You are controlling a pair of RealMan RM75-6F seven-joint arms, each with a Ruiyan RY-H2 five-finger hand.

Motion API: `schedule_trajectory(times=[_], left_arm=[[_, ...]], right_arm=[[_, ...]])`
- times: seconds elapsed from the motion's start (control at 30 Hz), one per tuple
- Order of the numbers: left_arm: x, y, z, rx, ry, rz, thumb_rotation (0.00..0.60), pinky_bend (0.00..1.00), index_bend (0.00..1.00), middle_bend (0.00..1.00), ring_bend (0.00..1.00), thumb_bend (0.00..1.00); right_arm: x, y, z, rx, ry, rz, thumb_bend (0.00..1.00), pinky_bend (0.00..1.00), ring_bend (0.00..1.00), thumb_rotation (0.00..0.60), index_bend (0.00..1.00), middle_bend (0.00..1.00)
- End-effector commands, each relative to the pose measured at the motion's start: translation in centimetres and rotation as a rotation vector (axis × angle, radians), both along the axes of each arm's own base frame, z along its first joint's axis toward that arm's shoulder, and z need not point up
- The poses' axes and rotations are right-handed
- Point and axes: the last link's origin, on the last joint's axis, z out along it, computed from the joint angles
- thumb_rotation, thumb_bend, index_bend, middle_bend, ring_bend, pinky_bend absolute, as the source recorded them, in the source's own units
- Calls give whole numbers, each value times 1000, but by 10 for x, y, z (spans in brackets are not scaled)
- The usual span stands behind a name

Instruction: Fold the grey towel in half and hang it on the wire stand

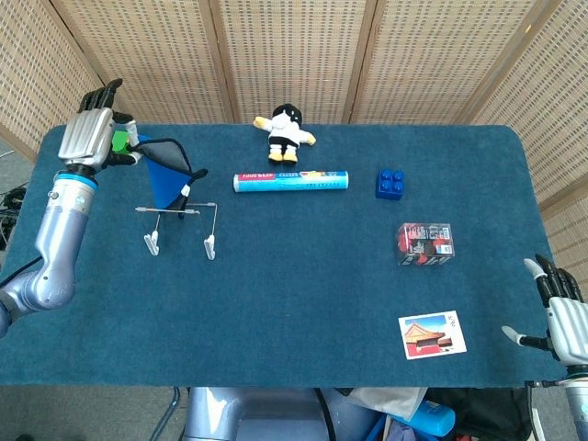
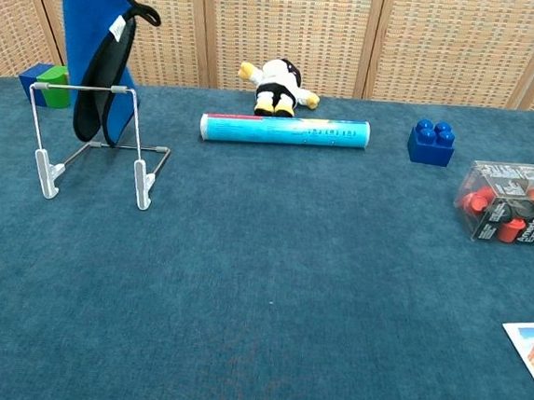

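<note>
Now the towel (image 2: pixel 92 44) hangs folded from my left hand (image 1: pixel 89 135), which pinches its top edge, behind the stand (image 2: pixel 94 143) and above its top bar, so I can drape it over. My right hand (image 1: pixel 562 317) idles open at the table (image 1: pixel 303 276) edge.

Stand (image 2: pixel 94 143): towel (image 2: pixel 95 49) hanging behind; tube (image 2: pixel 284 131) right, blocks (image 2: pixel 45 84) behind left; front carpet (image 2: pixel 239 301) open.
</note>
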Motion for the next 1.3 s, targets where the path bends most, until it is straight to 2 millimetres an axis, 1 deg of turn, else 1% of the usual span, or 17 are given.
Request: schedule_trajectory(times=[0.03,0.2,0.37,0.47,0.53,0.67,0.87,0.97,1.07,1.2,1.3], left_arm=[[-11,-1,6,0,1,12,600,0,715,0,0,1000],[-11,5,6,3,-17,24,600,0,714,0,0,1000],[-4,10,0,24,-11,32,600,0,715,0,0,1000],[2,10,-7,39,-21,60,600,0,716,0,0,1000],[6,8,-11,42,-13,81,600,0,716,0,0,1000],[10,2,-13,55,30,141,600,0,715,0,0,1000],[15,-15,-16,74,86,299,600,0,701,0,0,1000],[19,-18,-19,83,69,334,600,0,709,0,0,1000],[25,-17,-23,114,35,340,600,0,717,0,0,1000],[37,-18,-32,139,-78,366,600,0,723,0,0,1000],[44,-20,-31,154,-113,377,600,0,722,0,0,1000]], right_arm=[[1,0,-1,4,2,3,0,0,0,600,0,0],[3,0,-4,11,7,11,0,0,0,600,0,0],[2,-2,-3,10,5,7,0,0,0,600,0,0],[1,-2,-3,13,1,2,0,0,0,600,0,0],[1,-3,-3,17,-1,1,0,0,0,600,0,0],[0,-3,-3,21,-7,3,0,0,0,600,0,0],[0,-4,-4,35,-13,6,0,0,0,600,0,0],[0,-4,-4,39,-16,12,0,0,0,600,0,0],[2,-3,-5,43,-17,21,0,0,0,600,0,0],[3,-3,-5,46,-21,27,0,0,0,600,0,0],[3,-3,-5,45,-21,25,0,0,0,600,0,0]])
